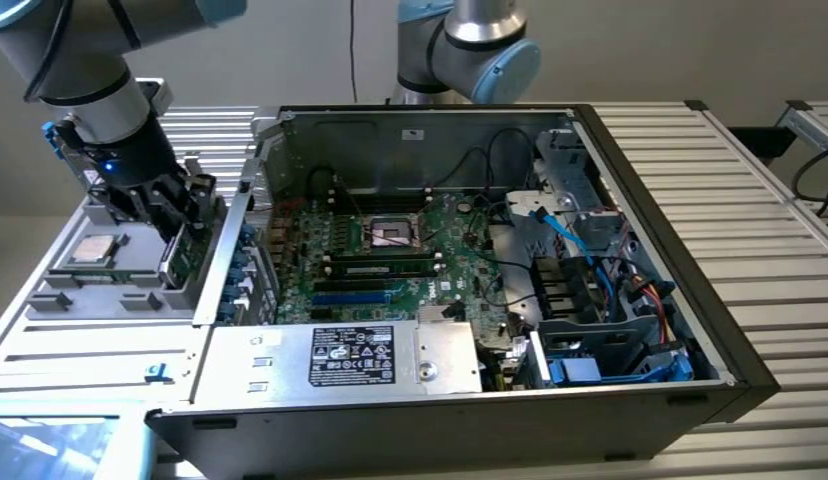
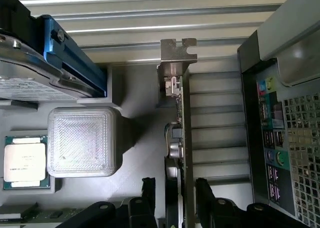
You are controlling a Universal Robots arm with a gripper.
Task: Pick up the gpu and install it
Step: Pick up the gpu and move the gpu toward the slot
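gpu (image 2: 179, 118) upright on edge in slot of grey tray (image 1: 67, 300), left-centre of exterior view, just beside open pc case (image 1: 734, 330). Gripper (image 2: 175, 185) straddles card, jaws apart, gap each side, no grip yet. Card likely light, stiff, fragile: pinch flat faces, avoid components. Silver bracket (image 2: 176, 55) at far end. Cpu (image 2: 25, 160) and drive (image 2: 30, 83) nearby; case wall close, tight clearance.

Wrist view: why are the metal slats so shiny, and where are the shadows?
In the wrist view, light glares in bright streaks off the ribbed table, and the white block casts a shadow toward the gpu; in the exterior view, the table looks evenly lit.
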